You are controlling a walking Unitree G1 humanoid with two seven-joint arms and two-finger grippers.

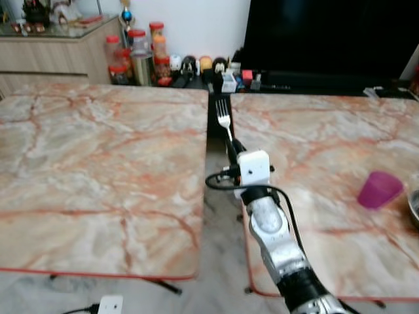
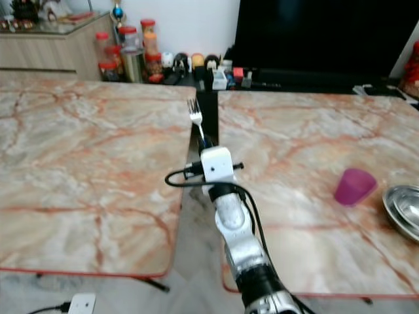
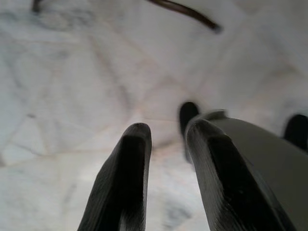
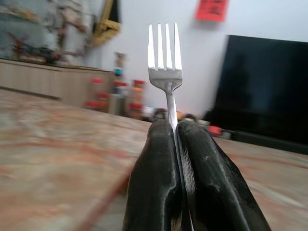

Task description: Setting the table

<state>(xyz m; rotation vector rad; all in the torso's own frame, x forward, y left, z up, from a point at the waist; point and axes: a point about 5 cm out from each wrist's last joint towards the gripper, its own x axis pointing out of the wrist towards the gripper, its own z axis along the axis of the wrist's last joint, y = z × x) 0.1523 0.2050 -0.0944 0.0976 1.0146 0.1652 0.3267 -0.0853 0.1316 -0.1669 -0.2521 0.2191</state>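
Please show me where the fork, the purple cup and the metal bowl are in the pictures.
fork (image 4: 166, 77): right wrist view, base of the tines, above the right hand's fingers.
purple cup (image 1: 378, 190): left eye view, its side wall.
metal bowl (image 2: 400, 210): right eye view, its rim.

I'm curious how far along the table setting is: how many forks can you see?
1. The fork lies nearly level, pinched in the right claw, held over the gap between the two marble tables. More may lie outside the views.

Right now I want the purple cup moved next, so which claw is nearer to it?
Right. The right claw, shut on the fork, is over the gap between the tables, left of the purple cup. The left claw hangs low over the floor, farther away.
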